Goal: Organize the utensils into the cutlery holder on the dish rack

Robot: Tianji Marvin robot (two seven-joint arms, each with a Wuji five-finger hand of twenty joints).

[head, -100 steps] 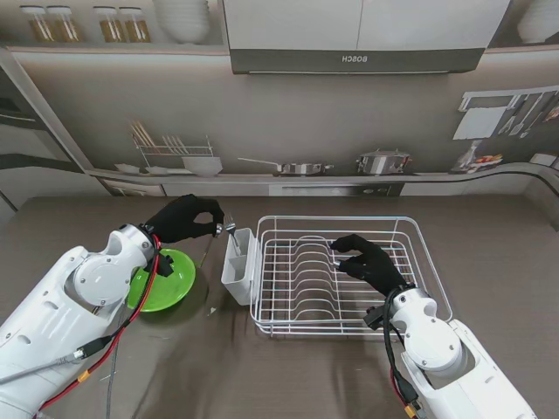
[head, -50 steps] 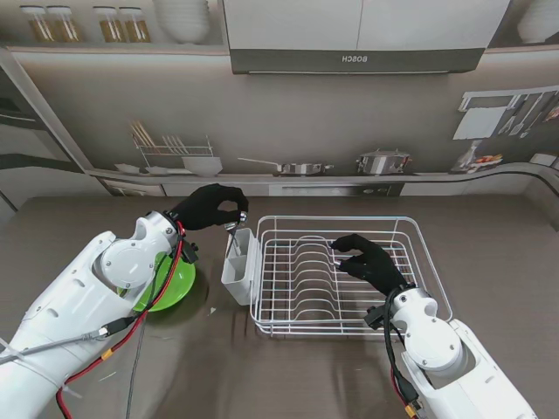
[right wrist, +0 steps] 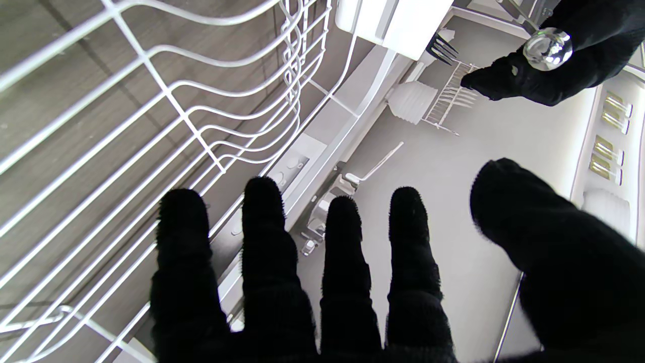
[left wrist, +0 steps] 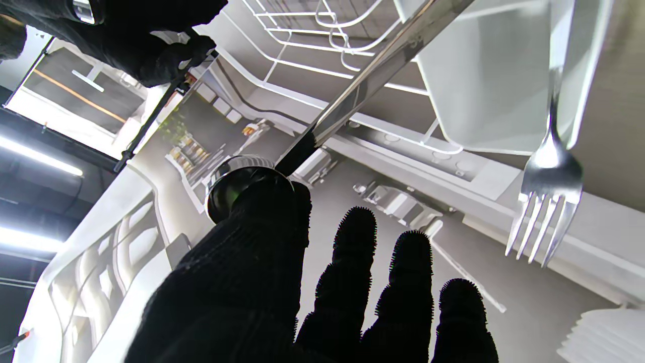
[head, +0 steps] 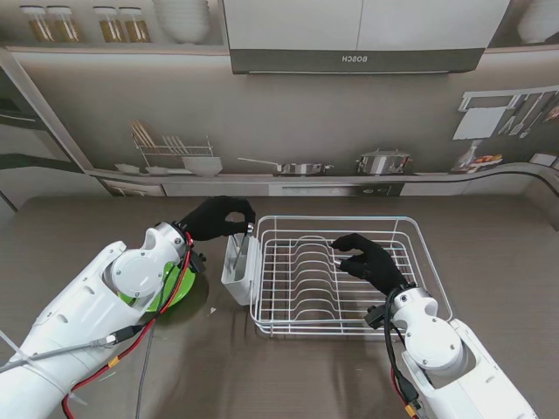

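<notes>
hovering over the near right part of the white wire dish rack point(head: 349, 271), the right hand point(head: 367, 262) holds nothing, its black-gloved fingers point(right wrist: 342, 262) spread apart above the wires. to the left, a green plate point(head: 179, 284) lies on the desk point(head: 262, 367), mostly hidden under the left arm. a little farther from me, the white cutlery holder point(head: 236, 271) hangs on the rack's left side, and a fork point(left wrist: 546, 176) already stands in it, tines pointing up out of the holder. farther still, the left hand point(head: 218, 216) is closed around the round end of a shiny utensil point(left wrist: 373, 80), whose handle slants down toward the holder's opening; whether its tip is inside i cannot tell.
</notes>
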